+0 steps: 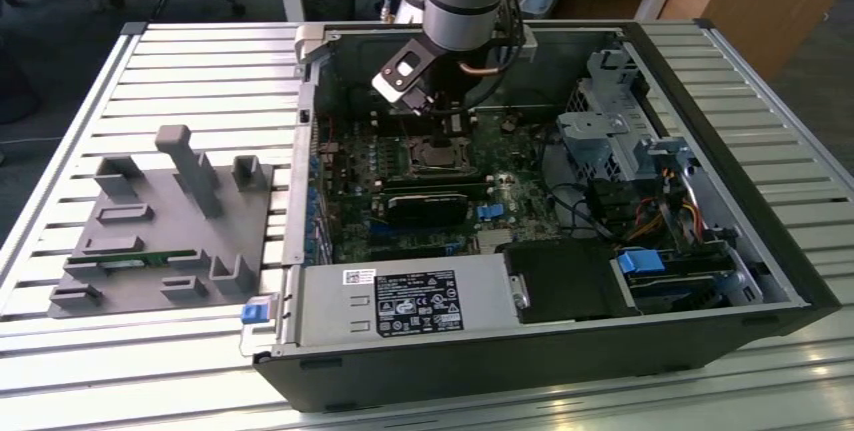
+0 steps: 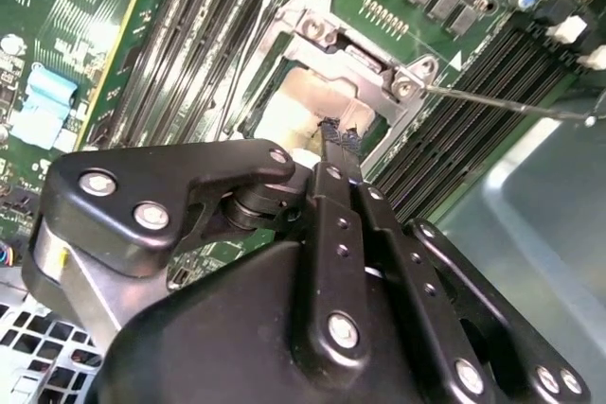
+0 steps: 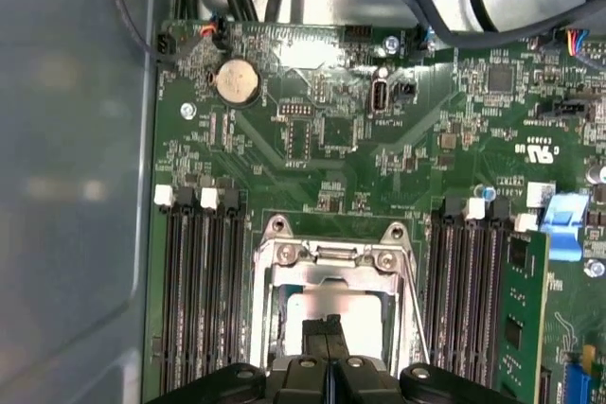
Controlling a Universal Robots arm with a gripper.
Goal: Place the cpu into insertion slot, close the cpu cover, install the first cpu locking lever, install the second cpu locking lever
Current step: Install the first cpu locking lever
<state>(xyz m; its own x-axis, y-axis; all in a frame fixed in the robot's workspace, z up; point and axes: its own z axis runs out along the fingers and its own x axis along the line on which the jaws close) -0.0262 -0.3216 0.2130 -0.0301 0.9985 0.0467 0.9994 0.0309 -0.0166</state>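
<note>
While the arm reaches into the open computer case [image 1: 534, 363], the tool [image 3: 327, 328] has its fingers pressed together with nothing between them, the tips just above the cpu [image 3: 322, 302]. That chip sits in the insertion slot [image 1: 434, 156], framed by the cpu cover [image 3: 267, 309] lying flat over it. Seen in the exterior view, the slot lies at 12 o'clock from the grey power supply box [image 1: 400, 303].

The exterior view looks down from high up and far off at the whole computer case [image 1: 534, 371] on the tabletop [image 1: 200, 61]. Both wrist views sit very close over the green board [image 3: 331, 139], looking past the claw [image 3: 325, 328] at the same cpu cover [image 3: 270, 300].
</note>
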